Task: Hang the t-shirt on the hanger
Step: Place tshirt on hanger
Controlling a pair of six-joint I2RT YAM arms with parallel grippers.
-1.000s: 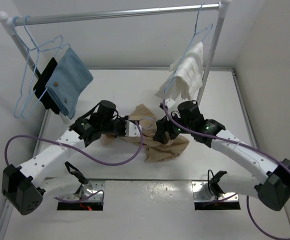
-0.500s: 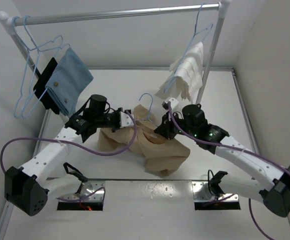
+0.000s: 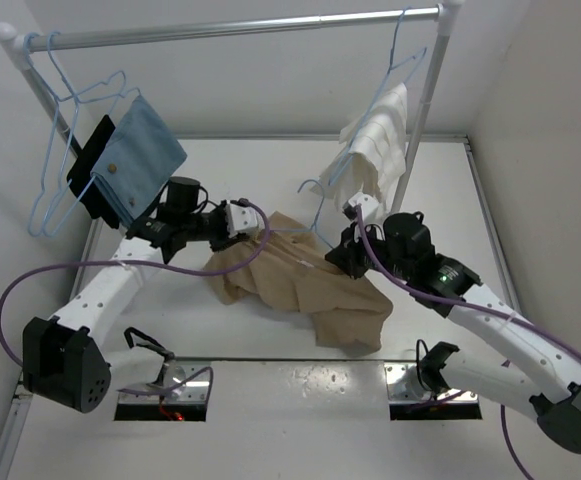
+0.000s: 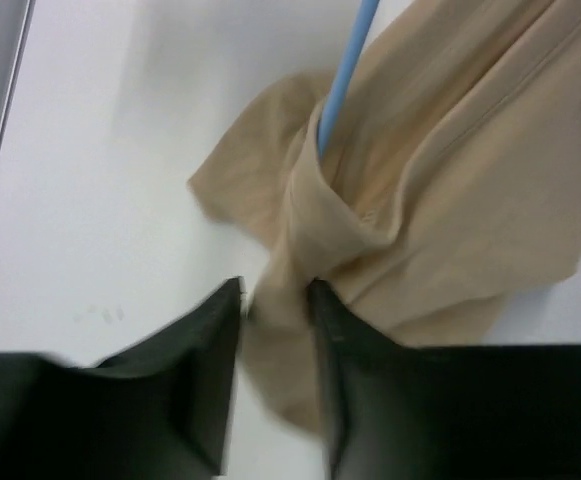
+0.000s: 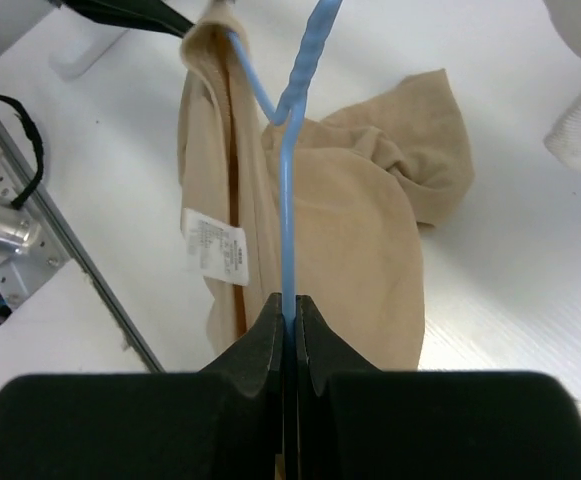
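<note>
Currently: t-shirt [image 3: 305,285], tan, stretched between the two arms over the table [image 3: 270,170], long axis left to right. Left gripper [image 4: 275,297] was opening around a fabric fold; hanger [image 5: 288,200] wire entered the fabric just beyond it. Right gripper [image 5: 288,308], pressed together on that wire, stood nearer the hook.

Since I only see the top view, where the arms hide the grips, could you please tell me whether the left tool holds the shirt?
Observer: It is letting go; the left wrist view shows the left tool opening around a fold of the shirt.
Operator: Thanks. Is the hanger inside the fabric there?
Observer: The hanger runs into the shirt's opening just beyond that fold.
Operator: And the right tool?
Observer: The right tool is shut on a straight run of the hanger.
</note>
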